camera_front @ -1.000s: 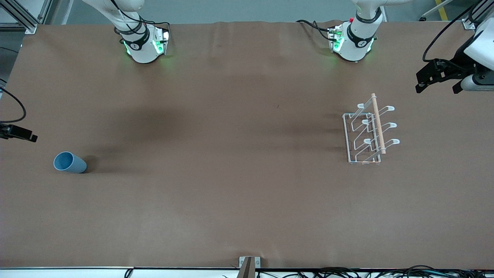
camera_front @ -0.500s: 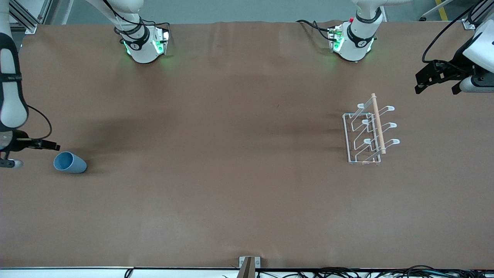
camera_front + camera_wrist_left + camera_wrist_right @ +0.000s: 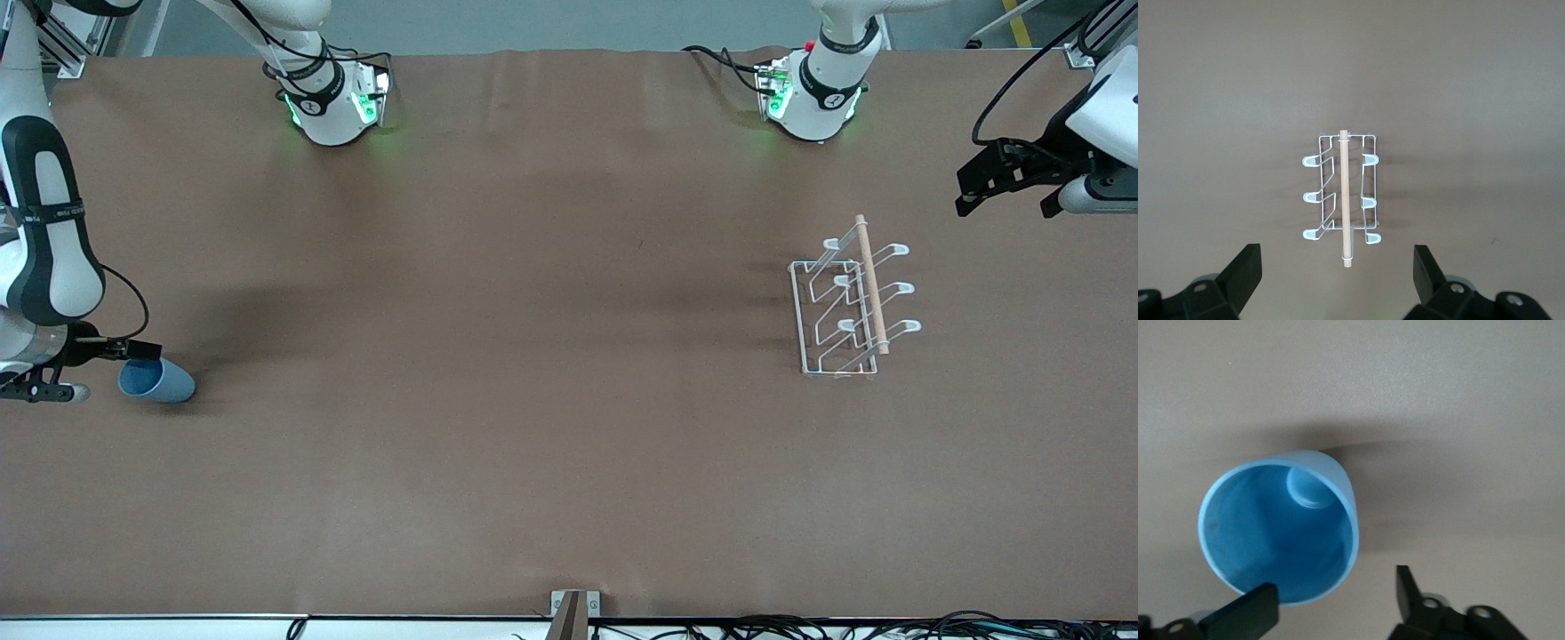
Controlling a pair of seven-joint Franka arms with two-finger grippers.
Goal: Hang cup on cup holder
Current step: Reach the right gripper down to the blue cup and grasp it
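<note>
Left gripper is standing open, right gripper is closing: right gripper [image 3: 1338,607] is reaching low at the rim of the blue cup [image 3: 157,381] lying sideways; left gripper [image 3: 1338,280] is waiting above the cup holder [image 3: 1341,197].

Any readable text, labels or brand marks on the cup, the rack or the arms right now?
Small light blue plastic cup: no text.
White wire cup holder with wooden rod: no text.
Right arm's black band: small white lettering, too small to read.
Arm bases: small round marks, unreadable.
</note>
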